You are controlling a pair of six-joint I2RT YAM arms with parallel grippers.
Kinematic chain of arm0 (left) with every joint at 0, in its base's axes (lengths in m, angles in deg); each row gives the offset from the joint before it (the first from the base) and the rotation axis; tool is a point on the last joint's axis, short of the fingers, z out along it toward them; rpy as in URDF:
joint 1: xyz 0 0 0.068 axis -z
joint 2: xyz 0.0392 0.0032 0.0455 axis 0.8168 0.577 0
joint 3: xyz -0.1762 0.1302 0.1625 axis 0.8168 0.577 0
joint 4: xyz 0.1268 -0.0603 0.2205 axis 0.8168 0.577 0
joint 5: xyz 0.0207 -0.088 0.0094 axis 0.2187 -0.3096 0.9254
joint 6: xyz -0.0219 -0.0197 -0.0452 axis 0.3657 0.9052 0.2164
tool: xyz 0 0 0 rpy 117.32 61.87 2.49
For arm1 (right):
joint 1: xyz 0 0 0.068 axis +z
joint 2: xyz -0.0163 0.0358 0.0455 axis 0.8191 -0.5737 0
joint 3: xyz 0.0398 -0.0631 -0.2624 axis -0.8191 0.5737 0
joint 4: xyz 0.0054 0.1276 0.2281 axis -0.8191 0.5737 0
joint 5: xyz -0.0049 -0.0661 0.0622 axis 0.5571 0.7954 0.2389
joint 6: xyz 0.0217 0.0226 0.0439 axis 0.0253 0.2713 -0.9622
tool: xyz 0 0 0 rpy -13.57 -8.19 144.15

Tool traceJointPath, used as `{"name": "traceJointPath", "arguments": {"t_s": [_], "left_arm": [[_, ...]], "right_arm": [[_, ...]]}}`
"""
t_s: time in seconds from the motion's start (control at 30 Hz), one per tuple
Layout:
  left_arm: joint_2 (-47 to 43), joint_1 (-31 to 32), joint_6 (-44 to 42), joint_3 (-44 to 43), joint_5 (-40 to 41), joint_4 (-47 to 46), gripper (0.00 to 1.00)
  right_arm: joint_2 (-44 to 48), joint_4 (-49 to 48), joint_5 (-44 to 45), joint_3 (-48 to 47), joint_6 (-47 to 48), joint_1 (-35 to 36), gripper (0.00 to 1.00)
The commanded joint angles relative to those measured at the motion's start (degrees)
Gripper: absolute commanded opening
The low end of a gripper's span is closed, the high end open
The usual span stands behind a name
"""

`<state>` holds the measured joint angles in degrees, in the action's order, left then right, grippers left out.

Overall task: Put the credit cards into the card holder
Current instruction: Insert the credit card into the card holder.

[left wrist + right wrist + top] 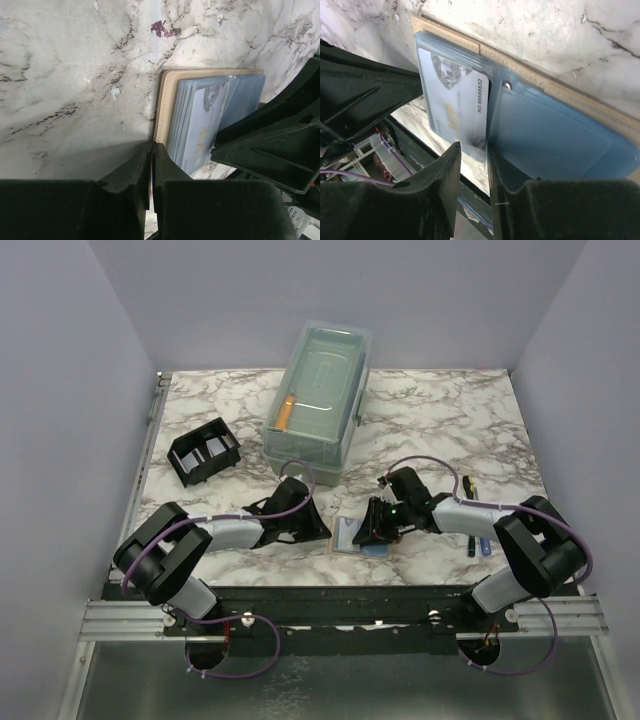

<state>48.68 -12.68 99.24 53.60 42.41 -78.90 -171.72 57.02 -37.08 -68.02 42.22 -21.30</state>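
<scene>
A light blue credit card (452, 107) sticks partway out of clear blue sleeves (550, 135) on a tan pad (165, 107) lying at the table's near middle (350, 537). My left gripper (151, 146) is shut on the tan pad's left edge, holding it flat. My right gripper (474, 150) stands slightly open, with the card's near corner in the gap, close against one finger (495, 160). The black card holder (205, 452) sits far left on the table, apart from both grippers. No dark grey card shows.
A large clear lidded box (318, 405) with an orange item inside stands at the back middle. Pens (472, 490) lie beside the right arm. The two grippers (345, 528) nearly touch over the pad.
</scene>
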Motion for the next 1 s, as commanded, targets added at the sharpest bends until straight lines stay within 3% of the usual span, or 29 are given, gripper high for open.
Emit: {"name": "traceJointPath", "arguments": {"t_s": [0.0,0.3,0.47,0.53,0.63,0.8,0.97], "left_arm": [[-1.81,0.62,0.39,1.18,1.56,1.47,0.10],[-1.89,0.68,1.34,1.10,0.27,1.29,0.10],[-4.15,0.68,1.90,1.15,1.07,3.45,0.13],[-5.80,0.48,1.16,0.65,1.65,6.67,0.19],[-10.61,-0.83,0.11,0.05,2.43,13.29,0.32],[-23.79,-7.05,-1.60,-3.20,4.23,26.58,0.53],[-27.95,-18.24,-5.78,-17.54,12.02,48.11,0.67]], "right_arm": [[3.48,2.65,3.72,2.39,0.07,0.23,0.32],[1.46,-9.60,-2.85,2.96,-2.36,1.37,0.32],[3.90,-5.05,-0.38,2.36,-2.27,1.32,0.37],[5.79,-0.77,0.93,2.76,-1.76,1.21,0.40],[10.35,11.61,9.59,0.59,0.69,1.10,0.47],[15.63,24.40,17.70,-7.33,8.29,1.11,0.60],[14.88,29.50,18.11,-17.07,13.79,0.87,0.71]]}}
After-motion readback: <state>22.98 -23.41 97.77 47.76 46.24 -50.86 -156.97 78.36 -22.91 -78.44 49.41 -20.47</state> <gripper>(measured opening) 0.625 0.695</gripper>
